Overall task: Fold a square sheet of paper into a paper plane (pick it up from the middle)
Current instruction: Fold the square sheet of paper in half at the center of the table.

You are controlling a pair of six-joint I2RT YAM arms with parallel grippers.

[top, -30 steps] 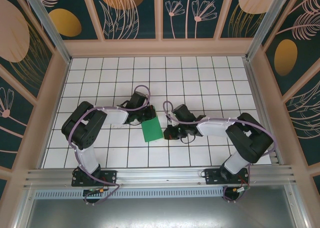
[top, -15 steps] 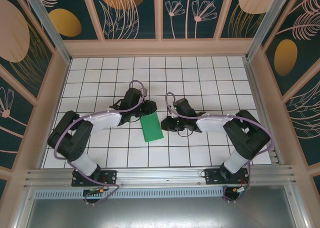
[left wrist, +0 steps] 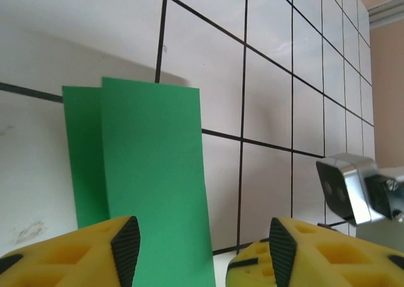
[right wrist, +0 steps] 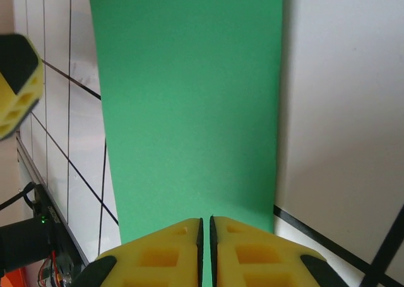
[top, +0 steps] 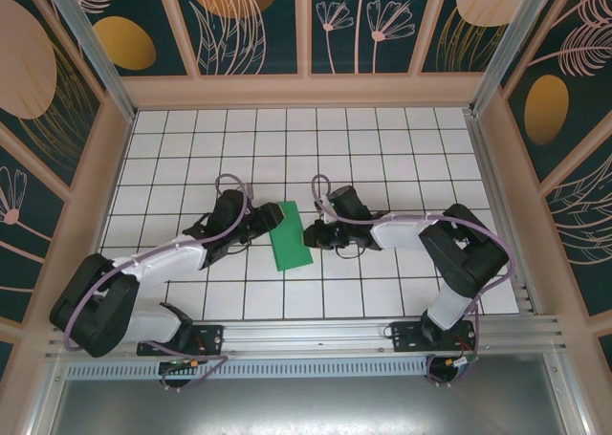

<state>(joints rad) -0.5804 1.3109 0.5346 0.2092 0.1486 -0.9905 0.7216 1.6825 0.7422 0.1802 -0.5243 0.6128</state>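
The square sheet of paper (top: 289, 248) lies flat on the tiles, folded into a narrow bright green rectangle. In the left wrist view its two layers (left wrist: 151, 173) sit slightly offset. My left gripper (top: 271, 215) hovers at the sheet's far left corner, open; its jaws (left wrist: 199, 249) straddle the paper's edge without touching it. My right gripper (top: 308, 234) is at the sheet's right edge, shut, its tips (right wrist: 206, 227) over the green paper (right wrist: 189, 104) with a hairline slit between them. The paper plane is out of view.
The white gridded table (top: 382, 139) is walled by tan panels on three sides, with a metal rail (top: 306, 337) at the near edge. The two grippers are close together across the paper; the right one's body (left wrist: 353, 186) appears in the left wrist view.
My left gripper opened and let go of the sheet's corner while its arm rose and its elbow swung out to the left. My right gripper shifted up-left to the paper's right edge. The paper stayed put.
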